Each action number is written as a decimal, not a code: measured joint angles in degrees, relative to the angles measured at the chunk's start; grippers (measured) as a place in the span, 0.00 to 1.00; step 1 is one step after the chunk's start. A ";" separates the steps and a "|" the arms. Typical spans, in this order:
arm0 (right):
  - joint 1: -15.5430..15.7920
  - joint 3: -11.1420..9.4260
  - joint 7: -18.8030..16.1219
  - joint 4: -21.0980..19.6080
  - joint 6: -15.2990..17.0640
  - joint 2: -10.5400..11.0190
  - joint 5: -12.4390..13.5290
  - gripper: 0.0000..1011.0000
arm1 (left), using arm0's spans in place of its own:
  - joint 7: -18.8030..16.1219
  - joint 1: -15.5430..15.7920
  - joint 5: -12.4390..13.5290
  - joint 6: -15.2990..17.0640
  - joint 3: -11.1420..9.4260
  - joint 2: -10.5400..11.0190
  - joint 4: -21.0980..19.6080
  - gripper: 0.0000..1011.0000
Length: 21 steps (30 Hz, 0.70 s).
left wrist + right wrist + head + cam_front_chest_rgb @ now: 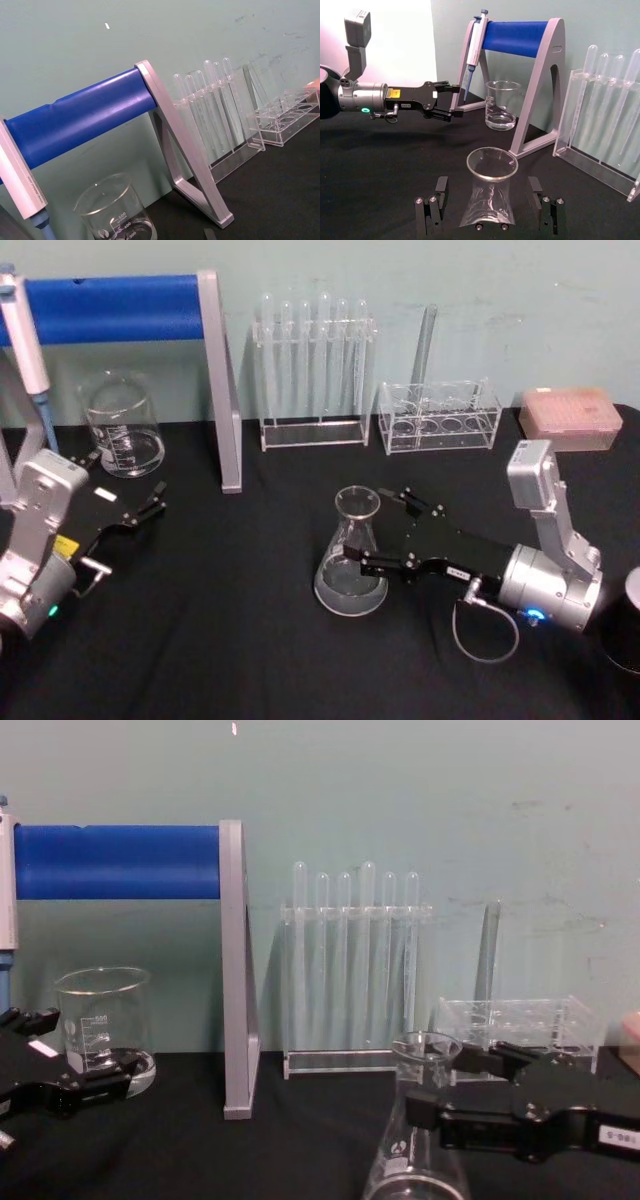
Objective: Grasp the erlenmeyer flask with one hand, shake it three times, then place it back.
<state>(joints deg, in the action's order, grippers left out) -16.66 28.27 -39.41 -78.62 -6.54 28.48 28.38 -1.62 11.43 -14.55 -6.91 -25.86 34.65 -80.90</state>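
The erlenmeyer flask (350, 558) stands upright on the black table (250, 640), a clear glass cone with a flared rim. My right gripper (368, 525) reaches in from the right and is open, one finger on each side of the flask. In the right wrist view the flask (490, 192) sits between the two black fingers (436, 202) with a gap on each side. The chest view shows the flask (400, 1160) low down with the right gripper (445, 1085) around its neck. My left gripper (140, 510) rests open at the table's left, in front of the beaker.
A glass beaker (122, 425) stands at the back left under a blue-barred pipette stand (218, 380) holding a pipette (25, 340). A test tube rack (312, 370), a second clear rack (438, 417) and a pink box (570, 417) line the back.
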 joint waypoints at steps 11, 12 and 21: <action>-2.18 1.11 -0.42 2.66 0.25 -1.56 -0.55 0.99 | 0.00 0.00 0.00 0.00 0.00 0.00 0.00 0.99; -2.26 1.17 -0.45 2.75 0.26 -1.61 -0.57 0.99 | 0.00 0.00 0.00 0.00 0.00 0.00 0.00 0.99; -2.61 1.44 -0.59 3.12 0.29 -1.84 -0.62 0.99 | 0.00 0.00 0.00 0.00 0.00 0.00 0.00 0.99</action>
<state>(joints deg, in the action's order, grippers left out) -19.27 29.71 -40.00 -75.50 -6.24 26.65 27.77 -1.62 11.43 -14.55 -6.91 -25.86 34.64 -80.90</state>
